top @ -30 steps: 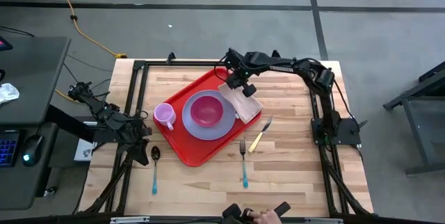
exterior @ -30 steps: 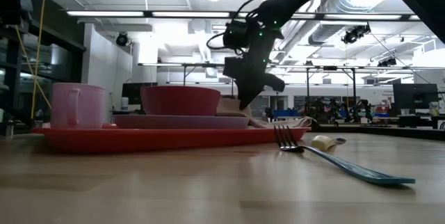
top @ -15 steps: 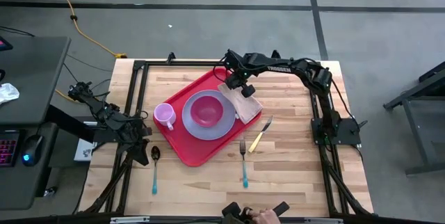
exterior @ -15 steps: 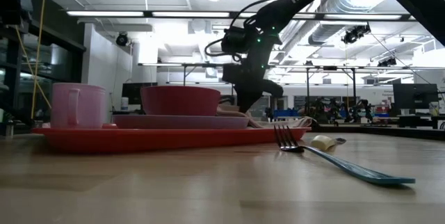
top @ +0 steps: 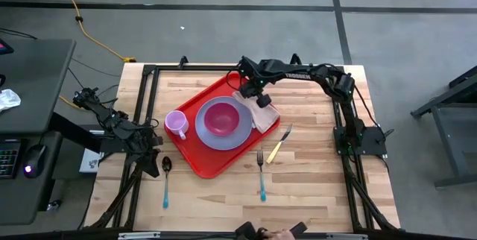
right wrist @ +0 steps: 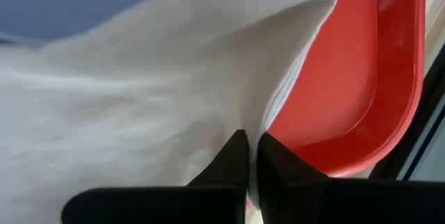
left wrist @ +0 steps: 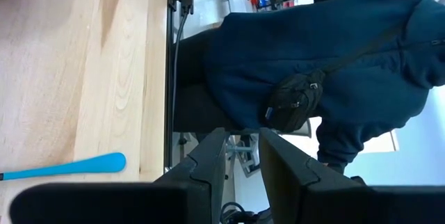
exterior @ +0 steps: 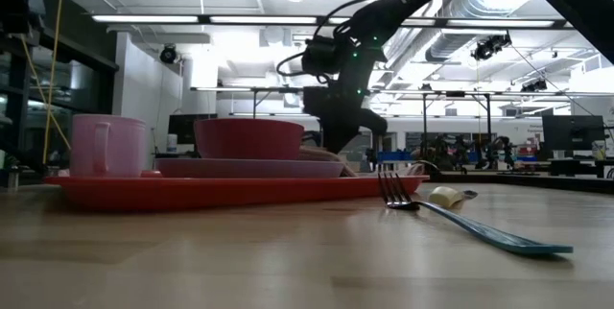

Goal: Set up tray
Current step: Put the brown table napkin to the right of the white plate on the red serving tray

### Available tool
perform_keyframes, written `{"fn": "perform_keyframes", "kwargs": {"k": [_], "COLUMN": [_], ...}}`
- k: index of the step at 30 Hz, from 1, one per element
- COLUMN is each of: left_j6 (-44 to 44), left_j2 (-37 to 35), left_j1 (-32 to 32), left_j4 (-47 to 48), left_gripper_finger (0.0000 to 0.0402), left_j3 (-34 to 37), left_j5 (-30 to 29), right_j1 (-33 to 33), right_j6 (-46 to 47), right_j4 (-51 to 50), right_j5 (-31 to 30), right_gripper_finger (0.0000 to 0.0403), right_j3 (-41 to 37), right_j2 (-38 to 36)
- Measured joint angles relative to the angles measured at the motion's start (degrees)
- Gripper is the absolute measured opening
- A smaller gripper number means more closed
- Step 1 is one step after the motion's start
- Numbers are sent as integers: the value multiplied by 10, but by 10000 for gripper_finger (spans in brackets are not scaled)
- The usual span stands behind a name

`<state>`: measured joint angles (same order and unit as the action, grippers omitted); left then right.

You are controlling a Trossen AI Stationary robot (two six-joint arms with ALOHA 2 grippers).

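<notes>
Red tray [top: 212,154] sits mid-table, angled, and your right gripper [top: 262,100] is over its far corner, fingers pinched tight on the napkin [top: 262,113] beside the plate [top: 240,134]. Left gripper [left wrist: 242,158] waits at the table's left edge, slightly parted, empty.

My fingers [right wrist: 240,156] are matt dark plastic, pinching soft, finely woven pale cloth [right wrist: 139,99]. Beside it the red tray [right wrist: 389,78] looks smooth, glossy plastic. The table [top: 313,188] is pale, grained wood.
</notes>
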<state>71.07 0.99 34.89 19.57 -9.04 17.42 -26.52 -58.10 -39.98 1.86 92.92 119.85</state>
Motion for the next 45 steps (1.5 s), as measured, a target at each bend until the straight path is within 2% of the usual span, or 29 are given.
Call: {"fn": "perform_keyframes", "kwargs": {"k": [6, 15, 28, 45], "left_j6": [0, 0, 4, 29], "left_j2": [0, 0, 0, 0], "left_j1": [0, 0, 0, 0], "left_j4": [0, -1, -1, -1], "left_gripper_finger": [117, 117, 117, 117], "left_j3": [0, 0, 0, 0], "left_j5": [0, 0, 1, 1], "right_j1": [2, 3, -4, 11], "right_j6": [12, -3, -53, -94], "right_j4": [15, -5, 65, 38], "right_j5": [-5, -75, -93, -66], "right_gripper_finger": [0, 0, 0, 0], "right_j3": [0, 0, 0, 0], "right_j2": [3, 31, 31, 31]}}
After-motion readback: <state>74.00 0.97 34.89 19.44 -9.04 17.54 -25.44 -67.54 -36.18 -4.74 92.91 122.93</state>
